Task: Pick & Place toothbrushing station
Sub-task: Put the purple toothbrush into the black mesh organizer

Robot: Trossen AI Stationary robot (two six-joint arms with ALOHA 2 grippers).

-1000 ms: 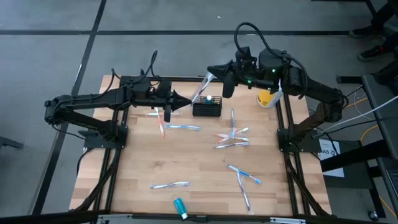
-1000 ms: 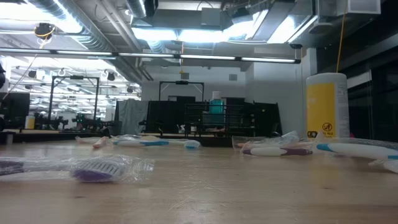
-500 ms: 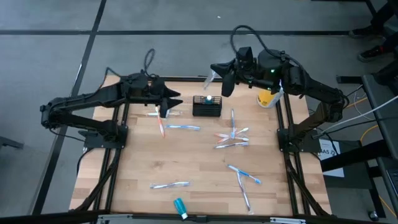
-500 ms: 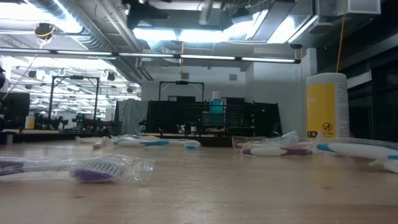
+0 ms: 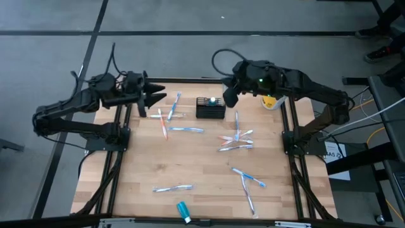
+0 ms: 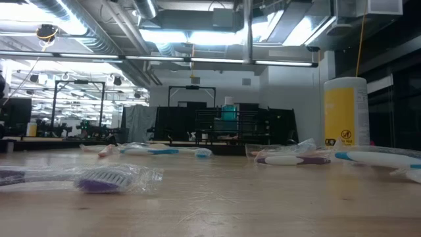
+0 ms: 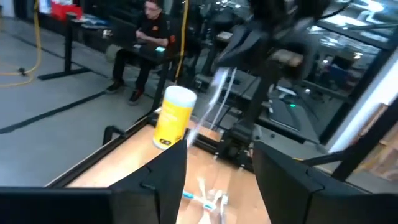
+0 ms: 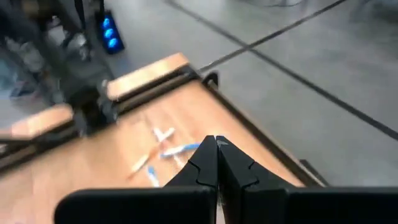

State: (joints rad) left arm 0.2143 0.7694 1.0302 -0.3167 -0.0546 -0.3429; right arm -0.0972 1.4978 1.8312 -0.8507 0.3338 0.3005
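While the wooden table [image 5: 190, 158] is lying under scattered wrapped toothbrushes [image 5: 235, 142], both arms are hanging over its far edge: the left gripper [image 5: 158, 98] is spreading its fingers empty above the far-left corner, and the right gripper [image 5: 229, 96] is pressing its fingers together on a wrapped toothbrush, just right of the toothbrushing station [image 5: 211, 109]. That caddy is sitting at far centre, the yellow canister [image 5: 271, 101] beyond the right gripper. A seated person [image 7: 146, 37] is blurring into the room.

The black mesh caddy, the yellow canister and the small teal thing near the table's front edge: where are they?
Black mesh caddy [image 5: 211, 110]: high view, on its front wall.
Yellow canister [image 6: 345, 112]: low view, on its yellow label.
Teal thing [image 5: 183, 208]: high view, on its middle.
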